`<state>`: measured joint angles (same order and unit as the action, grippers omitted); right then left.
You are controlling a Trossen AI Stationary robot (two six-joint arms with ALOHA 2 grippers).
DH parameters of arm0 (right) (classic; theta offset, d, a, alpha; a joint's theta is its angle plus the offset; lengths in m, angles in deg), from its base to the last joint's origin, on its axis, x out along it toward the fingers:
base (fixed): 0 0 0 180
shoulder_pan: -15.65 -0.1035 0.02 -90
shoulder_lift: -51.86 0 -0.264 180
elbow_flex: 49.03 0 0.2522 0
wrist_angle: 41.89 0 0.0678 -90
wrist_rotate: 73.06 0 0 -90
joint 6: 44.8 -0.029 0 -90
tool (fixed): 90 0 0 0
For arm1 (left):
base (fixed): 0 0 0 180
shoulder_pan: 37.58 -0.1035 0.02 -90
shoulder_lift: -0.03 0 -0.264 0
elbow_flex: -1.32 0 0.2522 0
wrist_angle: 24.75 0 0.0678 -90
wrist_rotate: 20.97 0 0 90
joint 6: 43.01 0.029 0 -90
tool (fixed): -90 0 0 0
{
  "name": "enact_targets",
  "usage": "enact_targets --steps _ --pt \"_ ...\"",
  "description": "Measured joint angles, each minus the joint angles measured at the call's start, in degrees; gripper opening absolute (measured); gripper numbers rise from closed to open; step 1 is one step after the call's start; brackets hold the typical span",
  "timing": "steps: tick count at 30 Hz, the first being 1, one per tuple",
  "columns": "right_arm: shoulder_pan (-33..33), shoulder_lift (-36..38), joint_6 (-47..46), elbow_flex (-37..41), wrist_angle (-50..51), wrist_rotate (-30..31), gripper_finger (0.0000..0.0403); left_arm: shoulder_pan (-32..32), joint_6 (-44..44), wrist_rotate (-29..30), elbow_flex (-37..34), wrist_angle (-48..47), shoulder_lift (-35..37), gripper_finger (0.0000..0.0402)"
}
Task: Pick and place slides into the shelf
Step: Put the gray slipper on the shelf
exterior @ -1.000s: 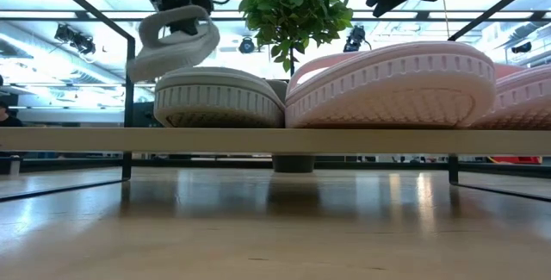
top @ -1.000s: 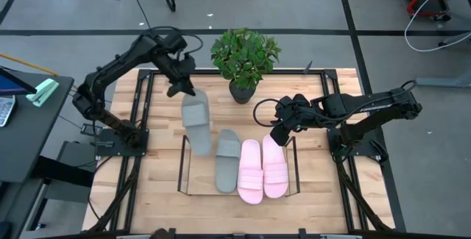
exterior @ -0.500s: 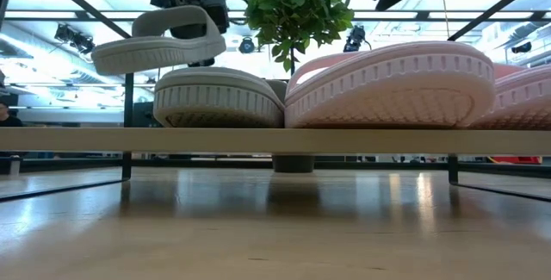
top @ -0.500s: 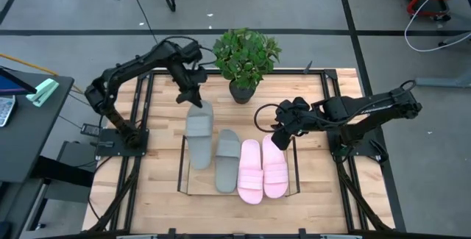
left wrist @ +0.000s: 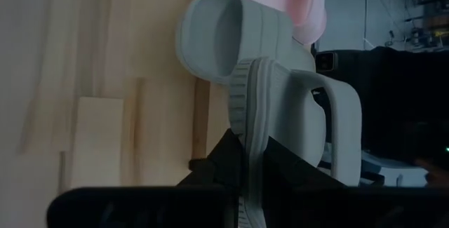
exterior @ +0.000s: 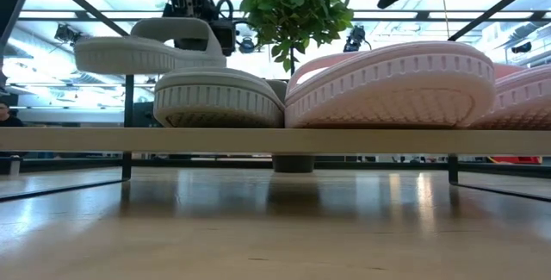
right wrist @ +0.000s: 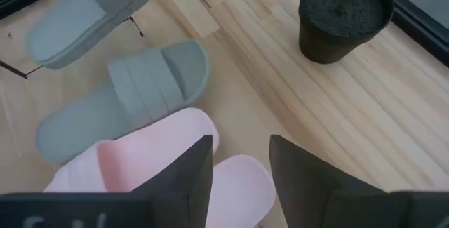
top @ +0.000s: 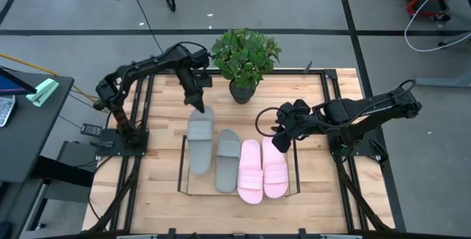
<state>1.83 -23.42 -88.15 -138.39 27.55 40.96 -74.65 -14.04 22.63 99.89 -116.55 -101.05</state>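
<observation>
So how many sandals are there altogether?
4: two pink sandals and one grey sandal on the shelf; another grey one is gripped in the left claw.

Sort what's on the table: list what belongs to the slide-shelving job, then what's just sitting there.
Part of the job:
- held grey slide, gripped at its toe end by the left gripper
- second grey slide, on the shelf
- two pink slides, on the shelf
- right gripper, open, above the pink slides

Just lying about:
- potted plant
</observation>
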Motion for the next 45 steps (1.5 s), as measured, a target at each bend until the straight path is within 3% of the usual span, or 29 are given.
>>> enact_targets --steps 21,45 --pt "-3.4 0.0 -4.5 7.6 -5.7 -0.5 0.0146 2.4 -3.1 0.3 0.0 1.5 -4.6 0.003" --pt "-4.0 0.0 -4.6 7.7 -6.5 0.0 0.0146 4.7 -8.6 -0.5 -0.2 1.7 -4.5 0.003"
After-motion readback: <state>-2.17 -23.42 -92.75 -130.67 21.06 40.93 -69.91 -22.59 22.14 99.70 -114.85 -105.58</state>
